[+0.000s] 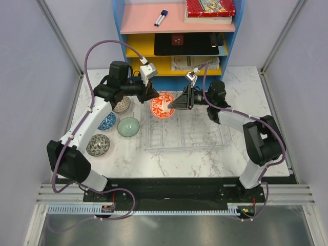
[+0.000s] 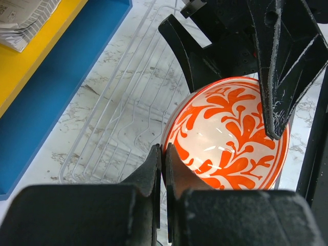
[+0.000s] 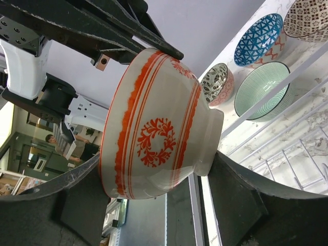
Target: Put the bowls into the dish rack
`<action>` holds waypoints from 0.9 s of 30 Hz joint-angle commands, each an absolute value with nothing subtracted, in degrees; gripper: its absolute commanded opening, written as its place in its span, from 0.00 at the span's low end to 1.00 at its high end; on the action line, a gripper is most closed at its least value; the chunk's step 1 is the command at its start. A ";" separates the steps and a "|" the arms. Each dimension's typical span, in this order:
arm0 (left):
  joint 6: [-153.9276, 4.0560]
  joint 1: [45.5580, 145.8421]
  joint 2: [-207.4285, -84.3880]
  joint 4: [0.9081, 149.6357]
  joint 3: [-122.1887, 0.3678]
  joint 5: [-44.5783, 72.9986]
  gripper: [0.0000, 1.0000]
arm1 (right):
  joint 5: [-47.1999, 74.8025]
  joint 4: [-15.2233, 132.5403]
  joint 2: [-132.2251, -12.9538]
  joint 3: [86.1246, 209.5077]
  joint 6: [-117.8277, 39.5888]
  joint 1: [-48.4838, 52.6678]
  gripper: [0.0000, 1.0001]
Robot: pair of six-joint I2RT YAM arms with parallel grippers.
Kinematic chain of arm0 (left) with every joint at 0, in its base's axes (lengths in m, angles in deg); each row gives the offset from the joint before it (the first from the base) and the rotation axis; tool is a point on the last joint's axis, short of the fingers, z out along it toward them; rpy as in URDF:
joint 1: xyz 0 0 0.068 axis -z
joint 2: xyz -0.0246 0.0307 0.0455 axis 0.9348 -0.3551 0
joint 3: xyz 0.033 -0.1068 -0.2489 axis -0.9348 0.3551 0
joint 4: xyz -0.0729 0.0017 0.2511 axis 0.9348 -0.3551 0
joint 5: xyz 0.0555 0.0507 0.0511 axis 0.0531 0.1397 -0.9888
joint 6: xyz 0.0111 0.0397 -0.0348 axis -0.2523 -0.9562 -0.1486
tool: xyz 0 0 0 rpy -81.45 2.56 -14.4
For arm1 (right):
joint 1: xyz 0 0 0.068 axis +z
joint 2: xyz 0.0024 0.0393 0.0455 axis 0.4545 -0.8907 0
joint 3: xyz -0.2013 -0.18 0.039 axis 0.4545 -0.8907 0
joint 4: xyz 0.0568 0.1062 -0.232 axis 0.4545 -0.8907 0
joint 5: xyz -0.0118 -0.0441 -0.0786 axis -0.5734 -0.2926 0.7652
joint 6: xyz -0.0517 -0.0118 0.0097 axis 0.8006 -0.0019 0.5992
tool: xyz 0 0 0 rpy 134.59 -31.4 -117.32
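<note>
The left gripper point(image 2: 163, 154) and right gripper point(image 1: 174, 105) each have jaws pinching the orange-red and white patterned ceramic bowl point(image 1: 161, 106) above the white wire dish rack point(image 1: 205, 137).

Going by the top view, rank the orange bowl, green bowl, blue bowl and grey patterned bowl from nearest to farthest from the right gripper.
From the right gripper:
1. orange bowl, held between its fingers, just to its left.
2. green bowl, left of the dish rack.
3. blue bowl, farther left still.
4. grey patterned bowl, far left and closest to the arm bases.
</note>
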State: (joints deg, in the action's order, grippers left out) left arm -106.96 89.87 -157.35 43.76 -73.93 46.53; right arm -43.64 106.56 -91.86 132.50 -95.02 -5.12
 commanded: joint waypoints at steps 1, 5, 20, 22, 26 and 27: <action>-106.38 90.21 -155.67 47.77 -73.47 47.17 0.02 | -45.53 115.33 -91.97 132.30 -97.87 -4.97 0.00; -106.29 90.21 -155.93 47.77 -73.29 47.26 0.31 | -43.25 111.23 -91.18 131.95 -94.72 -5.41 0.00; -102.78 83.72 -155.06 48.65 -68.29 48.13 1.00 | -22.36 64.54 -86.35 141.43 -55.64 -6.82 0.00; -101.72 81.52 -153.91 47.77 -67.58 48.84 1.00 | -17.51 59.44 -84.85 142.75 -51.92 -6.82 0.00; -102.51 75.46 -152.42 43.38 -66.45 48.75 1.00 | -9.95 53.38 -83.71 145.91 -45.24 -6.73 0.00; -102.69 74.31 -151.29 42.94 -65.65 48.66 1.00 | -7.59 51.02 -83.62 146.62 -42.61 -6.65 0.00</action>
